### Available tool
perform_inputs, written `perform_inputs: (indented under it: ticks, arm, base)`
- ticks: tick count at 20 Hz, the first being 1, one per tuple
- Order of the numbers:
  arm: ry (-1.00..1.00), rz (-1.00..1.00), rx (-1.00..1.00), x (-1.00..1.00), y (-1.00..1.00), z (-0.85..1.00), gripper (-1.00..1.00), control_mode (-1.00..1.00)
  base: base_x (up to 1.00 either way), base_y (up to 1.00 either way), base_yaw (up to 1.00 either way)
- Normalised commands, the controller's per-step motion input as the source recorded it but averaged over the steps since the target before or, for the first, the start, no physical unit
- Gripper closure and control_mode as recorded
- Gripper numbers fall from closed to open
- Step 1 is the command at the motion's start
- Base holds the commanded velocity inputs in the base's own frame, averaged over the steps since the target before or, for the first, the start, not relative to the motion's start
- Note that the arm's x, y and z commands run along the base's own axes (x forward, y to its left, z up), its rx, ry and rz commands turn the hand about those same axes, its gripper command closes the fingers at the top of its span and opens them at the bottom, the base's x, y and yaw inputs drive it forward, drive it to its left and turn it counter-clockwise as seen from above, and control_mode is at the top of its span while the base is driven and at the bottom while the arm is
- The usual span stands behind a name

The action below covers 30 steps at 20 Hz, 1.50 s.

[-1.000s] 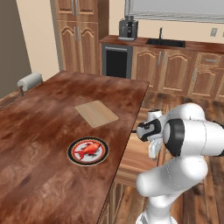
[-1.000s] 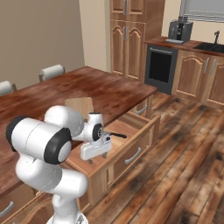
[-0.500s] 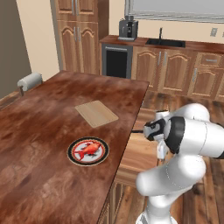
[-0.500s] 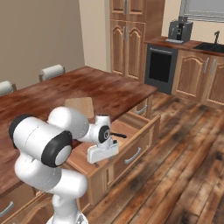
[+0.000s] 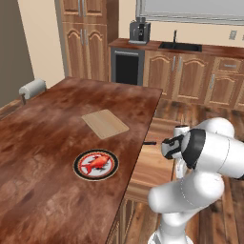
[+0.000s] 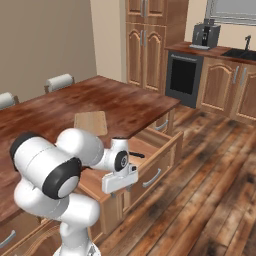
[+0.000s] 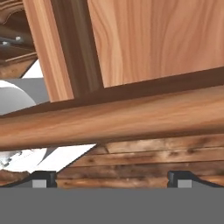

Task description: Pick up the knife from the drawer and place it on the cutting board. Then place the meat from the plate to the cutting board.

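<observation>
The drawer [image 6: 159, 161] stands pulled out from the side of the dark reddish table [image 5: 57, 119]. Inside it lies the knife [image 6: 136, 155], black handle showing, also seen as a small dark bar, the knife [image 5: 149, 142]. My gripper [image 6: 121, 187] hangs over the drawer's front part, pointing down. In the hand view the gripper [image 7: 111, 178] is open, its tips wide apart with nothing between them, above the drawer's [image 7: 131, 118] front rail. The pale cutting board [image 5: 105, 124] lies mid-table. Nearer sits the plate [image 5: 82, 169] with the red-orange meat [image 5: 98, 162] on it.
A chair's pale backrest shows at the table's far left edge. Along the back wall run cabinets with a coffee machine [image 5: 139, 31], a sink [image 5: 183, 46] and a dark oven front [image 5: 127, 70]. Wooden floor [image 6: 210, 190] lies right of the drawer.
My hand has moved lower and outward along the drawer toward its front. The jaws stay open. Knife, board, plate and meat have not moved.
</observation>
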Motion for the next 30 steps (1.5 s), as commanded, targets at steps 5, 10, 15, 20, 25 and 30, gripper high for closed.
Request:
perform_inputs:
  ticks: [5,10,15,20,25,30]
  arm:
    - [-0.09,0.0,0.0,0.32,0.0,0.14,-1.0,-1.0]
    - [-0.06,0.0,0.0,0.42,0.02,0.23,-1.0,-1.0]
    - [0.0,0.0,0.0,0.57,0.21,0.05,-1.0,-1.0]
    - [0.0,0.0,0.0,0.68,0.36,-0.01,-1.0,-1.0]
    - [0.01,0.0,0.0,0.45,0.17,-0.08,-1.0,-1.0]
    - [0.01,0.0,0.0,0.04,0.0,-0.25,-1.0,-1.0]
  base:
    - [0.0,0.0,0.0]
    - [0.0,0.0,0.0]
    - [0.0,0.0,0.0]
    - [0.0,0.0,0.0]
    - [0.0,0.0,0.0]
    - [0.0,0.0,0.0]
